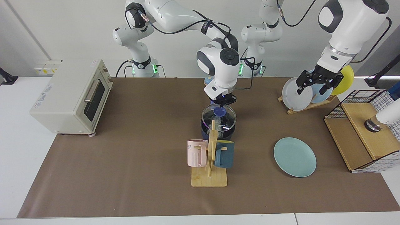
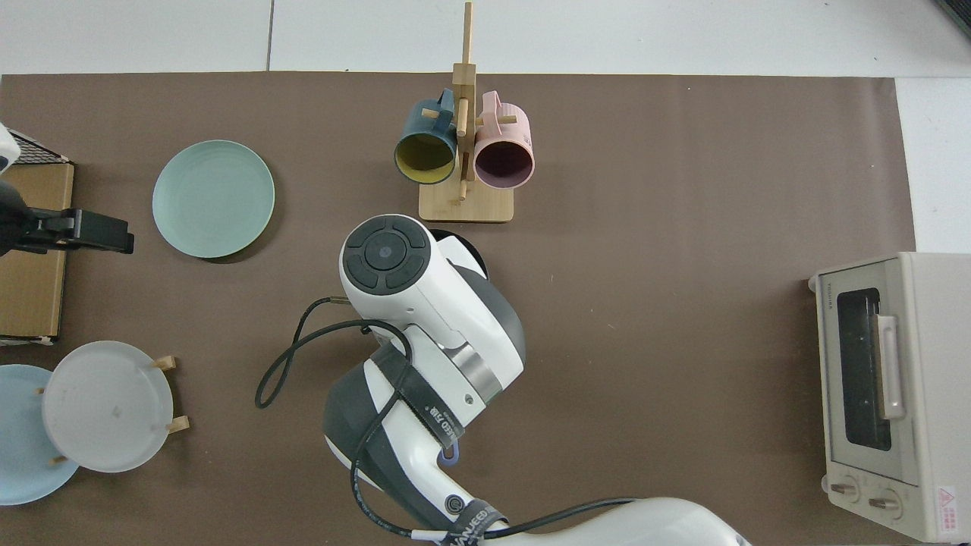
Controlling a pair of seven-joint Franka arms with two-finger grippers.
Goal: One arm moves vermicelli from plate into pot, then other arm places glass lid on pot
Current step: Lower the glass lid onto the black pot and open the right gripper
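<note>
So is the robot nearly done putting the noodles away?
Nearly. The teal plate is bare, and the vermicelli shows inside the pot. The glass lid lies over the pot, with the right gripper at its blue knob. What looks left is pressing the lid down. The left gripper waits open by the plate rack.

Surface [image 1: 125,162]: white, with a brown mat laid over most of it.
Centre: navy pot [image 1: 217,132] [image 2: 469,246] with the glass lid [image 1: 219,117] on top.
6 o'clock of the pot, facing view: wooden mug stand [image 1: 209,178] [image 2: 466,205], just beside it.
4 o'clock: teal plate [image 1: 295,157] [image 2: 213,199], flat, apart from the rest.
9 o'clock: toaster oven [image 1: 70,97] [image 2: 887,394] at the mat's edge.
2 o'clock: plate rack [image 1: 307,106].
3 o'clock: wire-and-wood box [image 1: 362,134].
</note>
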